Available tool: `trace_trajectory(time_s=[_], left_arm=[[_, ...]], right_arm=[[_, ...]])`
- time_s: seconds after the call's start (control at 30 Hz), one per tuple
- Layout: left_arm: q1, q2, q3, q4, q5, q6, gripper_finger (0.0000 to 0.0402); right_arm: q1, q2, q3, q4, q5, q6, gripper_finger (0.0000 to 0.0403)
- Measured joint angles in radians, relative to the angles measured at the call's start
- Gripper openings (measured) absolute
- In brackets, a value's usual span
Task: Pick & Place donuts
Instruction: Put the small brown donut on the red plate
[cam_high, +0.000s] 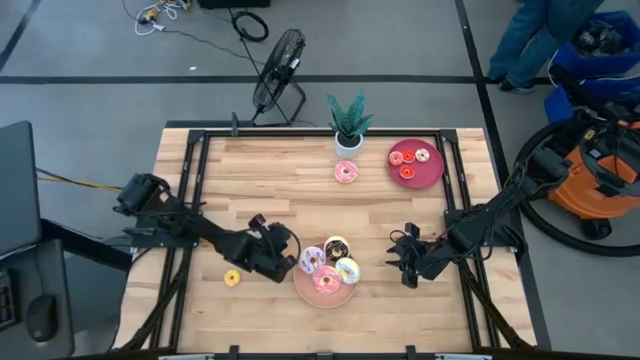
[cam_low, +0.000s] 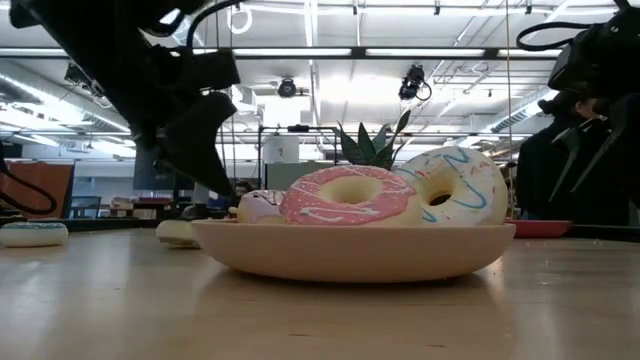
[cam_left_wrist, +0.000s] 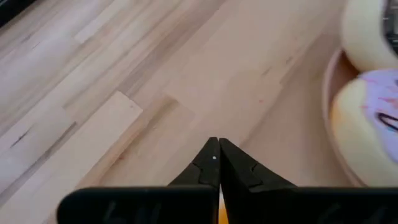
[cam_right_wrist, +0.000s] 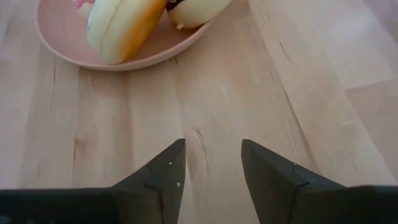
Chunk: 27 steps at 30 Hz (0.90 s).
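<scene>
The dark left gripper (cam_left_wrist: 217, 160) hangs low beside the pale pink plate (cam_high: 305, 289), fingers pressed together; the dark right gripper (cam_right_wrist: 211, 163), empty, has its fingers parted.

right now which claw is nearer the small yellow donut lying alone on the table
Left. The left claw sits just beside the yellow donut, between it and the pink plate. The right claw waits beyond that plate, much farther off.

Four toy donuts crowd the pale pink plate (cam_high: 300, 287) just ahead of the left gripper's closed jaws: a pink-iced ring with white drizzle (cam_low: 345, 196) lying flat at the front, a white one with blue streaks and sprinkles (cam_low: 455, 185) tilted on edge, a lilac-iced one (cam_left_wrist: 373, 127), a chocolate one (cam_high: 336, 246). A small yellow ring (cam_high: 232, 278) lies flat behind those jaws. Far off, a pink ring (cam_high: 346, 172) lies on bare wood; small rings (cam_high: 414, 158) sit on the dark red plate (cam_high: 432, 177).
</scene>
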Motion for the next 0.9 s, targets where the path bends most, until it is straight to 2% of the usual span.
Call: trace_trajectory(time_s=[0.13,0.23,0.33,0.47,0.57,0.73,0.9], left_arm=[[-0.046,0.0,0.0,-0.016,-0.003,0.0,0.0016],[-0.088,0.0,0.0,-0.056,0.001,0.0,0.0039],[-0.136,0.0,0.0,-0.085,0.023,0.061,0.008],[-0.189,0.001,0.0,-0.085,0.026,0.227,0.0143],[-0.193,0.002,-0.011,-0.071,0.032,0.284,0.0172],[-0.142,0.002,-0.086,-0.036,0.098,0.3,0.0168],[-0.098,0.002,-0.122,0.024,0.118,0.327,0.0125]], right_arm=[[0.0,0.0,0.0,0.002,0.0,0.0,0.0165],[0.0,0.0,0.0,0.003,0.0,0.0,0.0165],[0.0,0.0,0.0,0.005,0.0,0.0,0.0165],[0.0,0.0,0.0,0.01,0.0,0.0,0.0165],[0.0,0.0,0.0,0.016,0.0,0.0,0.0165],[0.0,0.0,0.0,0.016,0.0,0.0,0.0165],[0.0,0.0,0.0,0.016,0.0,-0.003,0.0165]])
